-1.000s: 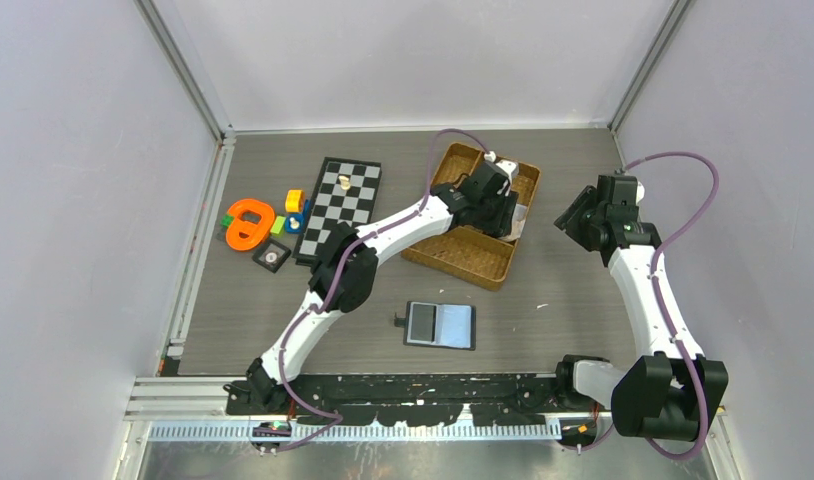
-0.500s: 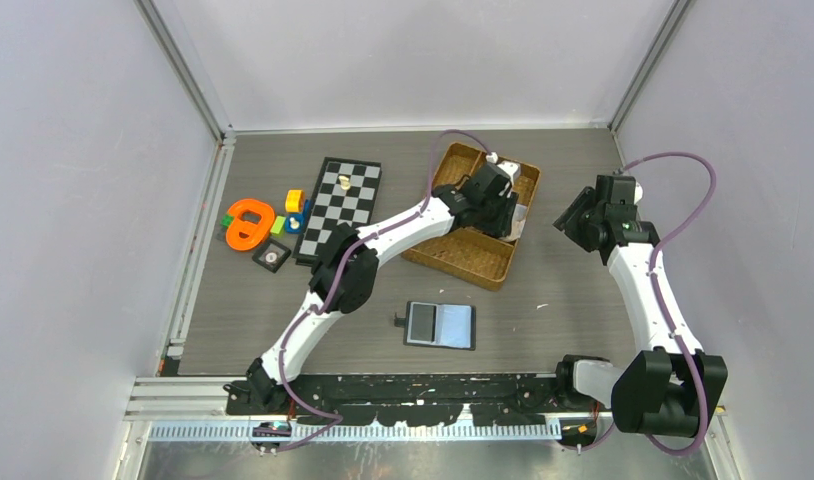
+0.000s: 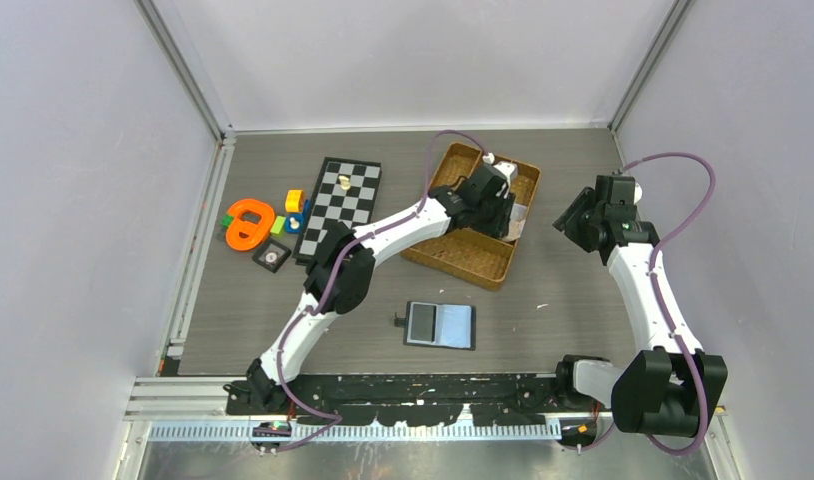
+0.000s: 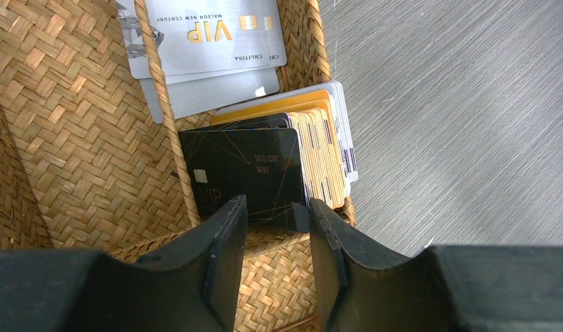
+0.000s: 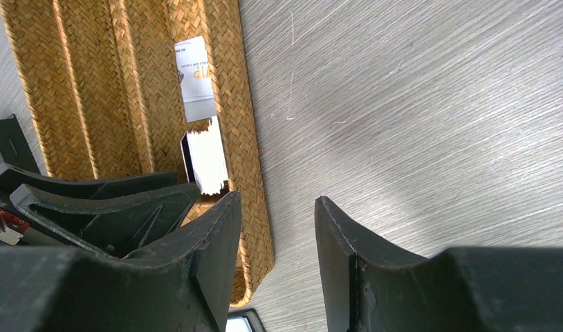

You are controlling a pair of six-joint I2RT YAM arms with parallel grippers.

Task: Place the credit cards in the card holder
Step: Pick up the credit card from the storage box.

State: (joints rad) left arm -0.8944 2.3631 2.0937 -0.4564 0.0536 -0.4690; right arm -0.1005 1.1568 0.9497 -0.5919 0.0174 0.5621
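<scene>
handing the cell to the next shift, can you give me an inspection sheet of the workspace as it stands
surface: grey wood-grain table, no spills seen
job's things: credit cards stacked on edge in a corner of the woven tray, black one in front, silver ones lying beyond; card holder open flat on the table, no card seen in it
clutter: chessboard, orange toy, coloured blocks, all at the left
grippers: left gripper jaws apart over the black card, no grip seen; right gripper open, empty, beside the tray
cables: purple cables looped above each arm, no snag seen
surroundings: pale walls, metal frame posts
</scene>
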